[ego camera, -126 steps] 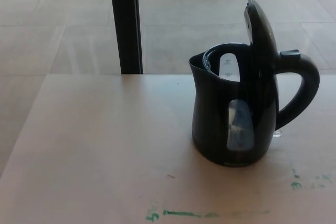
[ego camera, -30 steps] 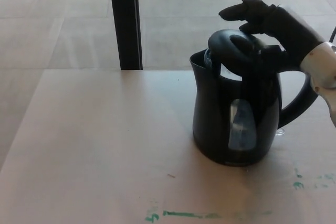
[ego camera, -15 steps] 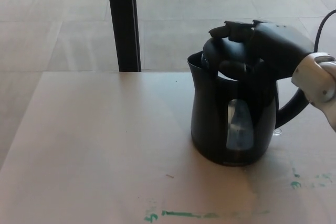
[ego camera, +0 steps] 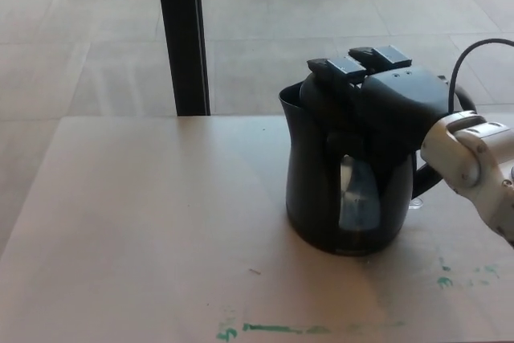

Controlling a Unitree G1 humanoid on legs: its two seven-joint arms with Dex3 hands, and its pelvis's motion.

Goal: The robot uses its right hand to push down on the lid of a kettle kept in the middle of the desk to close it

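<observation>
A black electric kettle (ego camera: 341, 190) with a clear water window stands upright on the light desk (ego camera: 144, 214), right of centre. My right hand (ego camera: 385, 90) comes in from the right and lies flat on top of the kettle, covering the lid. Its fingers (ego camera: 345, 66) stretch out over the lid toward the spout and grip nothing. The lid itself is hidden beneath the hand and appears pressed down level with the rim. Most of the handle is hidden behind my white forearm (ego camera: 474, 166). My left hand does not show.
A black vertical post (ego camera: 181, 34) stands behind the desk's far edge. Beyond it is tiled floor (ego camera: 80, 38). Green marks (ego camera: 273, 328) run along the desk's near edge. A black cable (ego camera: 474, 50) loops above my forearm.
The upright lid has swung down as my right hand came in from the right and pressed onto it. Over the last second the hand sank lower onto the kettle top. The view shifted slightly.
</observation>
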